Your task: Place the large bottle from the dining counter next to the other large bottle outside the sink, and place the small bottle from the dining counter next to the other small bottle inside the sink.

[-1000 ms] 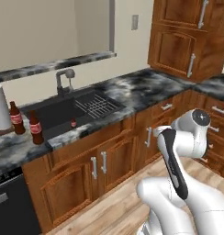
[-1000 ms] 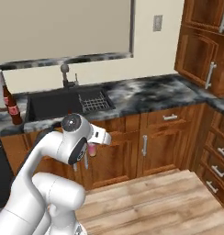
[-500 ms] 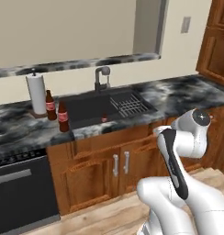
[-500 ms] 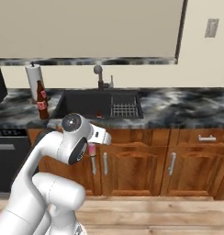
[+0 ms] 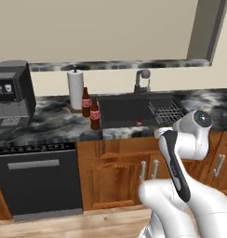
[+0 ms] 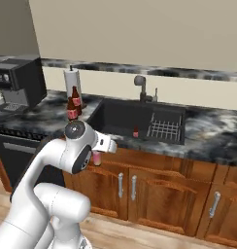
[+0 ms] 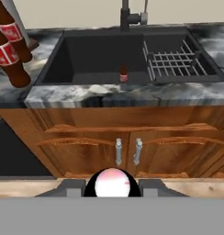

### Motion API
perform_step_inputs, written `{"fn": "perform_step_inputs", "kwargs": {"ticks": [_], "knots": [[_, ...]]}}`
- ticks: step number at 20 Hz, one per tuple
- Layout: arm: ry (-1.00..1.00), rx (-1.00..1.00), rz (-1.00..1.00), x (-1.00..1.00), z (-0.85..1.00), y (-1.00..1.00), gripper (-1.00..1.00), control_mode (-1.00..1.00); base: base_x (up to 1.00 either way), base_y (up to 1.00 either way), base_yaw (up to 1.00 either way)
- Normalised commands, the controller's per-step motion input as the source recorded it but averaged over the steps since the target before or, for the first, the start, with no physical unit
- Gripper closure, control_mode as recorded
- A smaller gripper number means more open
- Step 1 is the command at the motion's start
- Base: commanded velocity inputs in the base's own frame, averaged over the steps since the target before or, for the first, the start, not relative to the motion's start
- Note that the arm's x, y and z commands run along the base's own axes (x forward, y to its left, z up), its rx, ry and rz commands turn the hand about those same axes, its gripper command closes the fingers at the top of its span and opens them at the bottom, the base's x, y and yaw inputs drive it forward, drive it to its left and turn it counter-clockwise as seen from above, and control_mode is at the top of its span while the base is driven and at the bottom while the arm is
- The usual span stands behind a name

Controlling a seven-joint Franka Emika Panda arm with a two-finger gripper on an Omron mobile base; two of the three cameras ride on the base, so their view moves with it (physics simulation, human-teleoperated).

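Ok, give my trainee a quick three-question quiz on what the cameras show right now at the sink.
1. True or false: the large bottle and the other large bottle both stand on the counter outside the sink.
2. What is the hand shut on? A) a brown bottle B) the small bottle C) nothing
3. What stands in the sink, just beside the dish rack?

Key: 1 true. 2 B. 3 the other small bottle.
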Motion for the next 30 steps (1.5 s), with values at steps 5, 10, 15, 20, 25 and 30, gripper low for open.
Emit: {"fn": "perform_step_inputs", "kwargs": {"ticks": [5, 10, 15, 20, 25, 30], "knots": [[0.0, 0.0, 0.0, 0.0, 0.0, 0.0, 1.0, 1.0, 0.31, -0.28, 0.38], [0.0, 0.0, 0.0, 0.0, 0.0, 0.0, 1.0, 1.0, 0.22, -0.25, 0.25], [0.0, 0.0, 0.0, 0.0, 0.0, 0.0, 1.0, 1.0, 0.06, -0.26, 0.1], [0.0, 0.0, 0.0, 0.0, 0.0, 0.0, 1.0, 1.0, 0.14, -0.37, 0.01], [0.0, 0.0, 0.0, 0.0, 0.0, 0.0, 1.0, 1.0, 0.45, -0.41, 0.0], [0.0, 0.0, 0.0, 0.0, 0.0, 0.0, 1.0, 1.0, 0.5, -0.16, 0.01]]}}
